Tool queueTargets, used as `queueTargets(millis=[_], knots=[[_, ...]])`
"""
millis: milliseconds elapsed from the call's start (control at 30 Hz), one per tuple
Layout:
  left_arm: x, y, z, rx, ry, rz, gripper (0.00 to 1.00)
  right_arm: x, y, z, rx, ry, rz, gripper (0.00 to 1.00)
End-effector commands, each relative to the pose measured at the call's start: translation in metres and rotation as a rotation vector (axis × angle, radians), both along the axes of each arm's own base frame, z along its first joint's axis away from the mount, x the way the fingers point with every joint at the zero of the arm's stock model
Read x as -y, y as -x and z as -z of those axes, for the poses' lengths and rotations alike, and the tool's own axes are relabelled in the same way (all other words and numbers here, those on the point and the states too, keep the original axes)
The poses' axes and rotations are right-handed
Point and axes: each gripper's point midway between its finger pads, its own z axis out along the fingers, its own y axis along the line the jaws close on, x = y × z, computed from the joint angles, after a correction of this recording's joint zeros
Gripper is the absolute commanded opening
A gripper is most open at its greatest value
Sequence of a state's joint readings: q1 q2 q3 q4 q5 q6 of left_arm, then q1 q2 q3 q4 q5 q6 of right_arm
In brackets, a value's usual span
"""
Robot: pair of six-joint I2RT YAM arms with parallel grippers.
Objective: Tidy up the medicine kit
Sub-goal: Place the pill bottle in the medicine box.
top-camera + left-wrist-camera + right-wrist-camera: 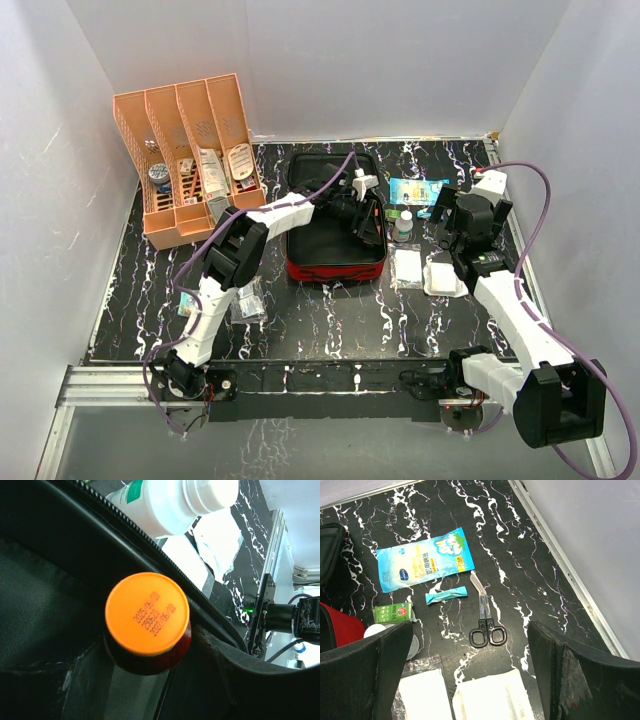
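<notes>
Bottle [147, 615] in kit [335, 270] — scissors [484, 611] rt.

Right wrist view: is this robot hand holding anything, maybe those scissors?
Nothing is held. The right hand is open, its fingers wide apart above the table, and the scissors lie flat on it, untouched.

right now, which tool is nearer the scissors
Right. The right tool hovers open above the scissors; the left tool is inside the medicine kit, over an orange-capped bottle.

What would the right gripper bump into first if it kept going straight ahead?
Most likely the scissors lying on the table, straight ahead between the right gripper's open fingers. Depth is hard to judge.
</notes>
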State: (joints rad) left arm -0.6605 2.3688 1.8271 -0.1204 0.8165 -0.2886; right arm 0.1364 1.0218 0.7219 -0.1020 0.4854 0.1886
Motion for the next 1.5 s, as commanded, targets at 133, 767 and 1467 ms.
queueTargets(millis=[133, 767, 1467], knots=[[0.001, 0.021, -0.023, -0.035, 0.040, 0.042, 0.66, -0.002, -0.003, -0.015, 0.076, -0.023, 0.000, 0.98], [-0.033, -0.016, -0.005, 0.100, -0.117, -0.042, 0.99, -0.002, 0.008, -0.007, 0.069, -0.029, -0.006, 0.98], [-0.072, -0.002, -0.056, 0.250, -0.184, -0.040, 0.99, -0.016, 0.006, 0.038, 0.024, -0.052, -0.081, 0.98]])
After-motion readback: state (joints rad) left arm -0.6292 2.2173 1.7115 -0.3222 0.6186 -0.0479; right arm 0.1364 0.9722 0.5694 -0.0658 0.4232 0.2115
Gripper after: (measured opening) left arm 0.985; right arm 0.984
